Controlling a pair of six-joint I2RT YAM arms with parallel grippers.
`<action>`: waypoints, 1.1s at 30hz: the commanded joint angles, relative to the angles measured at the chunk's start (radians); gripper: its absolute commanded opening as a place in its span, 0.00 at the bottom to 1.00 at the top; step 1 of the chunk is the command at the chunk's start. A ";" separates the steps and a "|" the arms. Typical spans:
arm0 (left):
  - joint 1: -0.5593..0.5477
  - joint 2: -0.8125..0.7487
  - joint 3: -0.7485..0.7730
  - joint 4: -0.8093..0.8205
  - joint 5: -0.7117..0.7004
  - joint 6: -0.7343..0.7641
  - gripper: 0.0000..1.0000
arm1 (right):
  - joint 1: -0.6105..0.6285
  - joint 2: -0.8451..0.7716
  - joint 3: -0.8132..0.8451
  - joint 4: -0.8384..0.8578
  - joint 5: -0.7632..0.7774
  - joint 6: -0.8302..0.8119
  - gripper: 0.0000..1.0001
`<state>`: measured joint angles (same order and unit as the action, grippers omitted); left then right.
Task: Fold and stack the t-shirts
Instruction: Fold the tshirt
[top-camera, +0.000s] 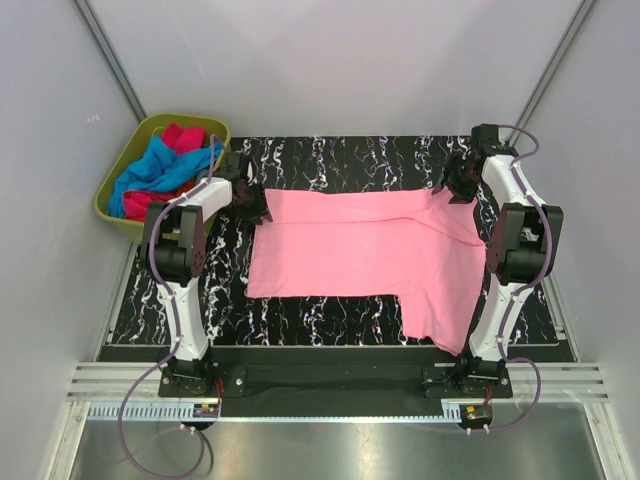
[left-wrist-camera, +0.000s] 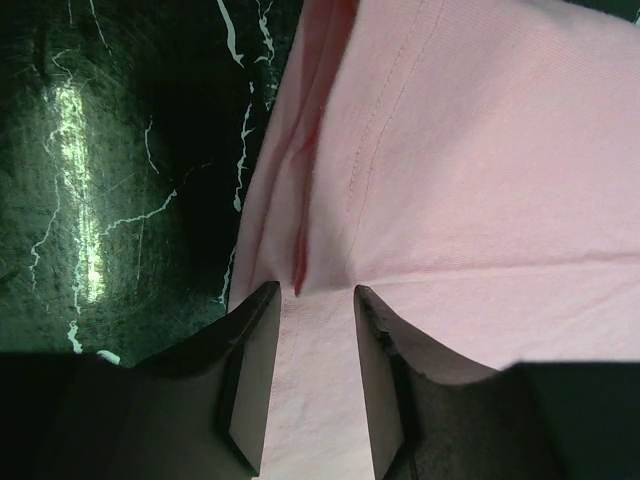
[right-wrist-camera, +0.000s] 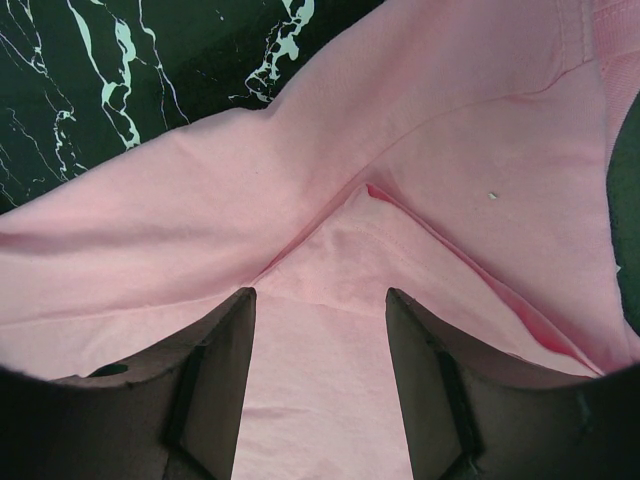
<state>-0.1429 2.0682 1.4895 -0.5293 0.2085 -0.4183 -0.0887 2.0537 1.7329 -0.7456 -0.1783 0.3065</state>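
So the light pink t-shirt (top-camera: 370, 255) is lying spread out pretty flat on the black marbled worktop (top-camera: 330, 320). It starts just beside the olive-green bin (top-camera: 190, 120) and stretches away from it, with one flap sticking out at the end farthest from the bin. The bin has more laundry bunched up in it, a bright blue shirt (top-camera: 165, 170) and a magenta shirt (top-camera: 182, 135) on top as far as I can see. The left pincer (left-wrist-camera: 315, 295) sits at the shirt corner nearest the bin, about a third open. Its fingers are either side of a hemmed edge with cloth running flat between them, not squeezing it from what I can tell. The right pincer (right-wrist-camera: 320, 295) is at the corner farthest from the bin, a bit wider, straddling a little ridge of cloth, and again there's no clamp I can see. Handling-wise I'd guess it's light, thin, floppy stuff that'll sag and wrinkle wherever it isn't supported, and it probably drags on the worktop rather than sliding clean. I'd pinch it right at the stitched hems or corners, both layers together, one pincer per corner, so the edge lifts straight and doesn't bunch.
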 joint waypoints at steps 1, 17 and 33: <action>0.003 0.004 0.025 0.023 0.006 0.000 0.40 | 0.001 -0.009 0.008 0.018 -0.024 -0.014 0.61; 0.003 -0.029 0.078 0.029 0.017 0.015 0.04 | 0.017 0.069 -0.024 0.028 -0.087 -0.041 0.61; 0.005 -0.025 0.115 0.023 0.043 0.013 0.00 | 0.035 0.141 0.060 -0.017 0.094 0.078 0.62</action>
<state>-0.1429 2.0785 1.5669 -0.5255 0.2276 -0.4152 -0.0593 2.1929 1.7580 -0.7437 -0.1455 0.3092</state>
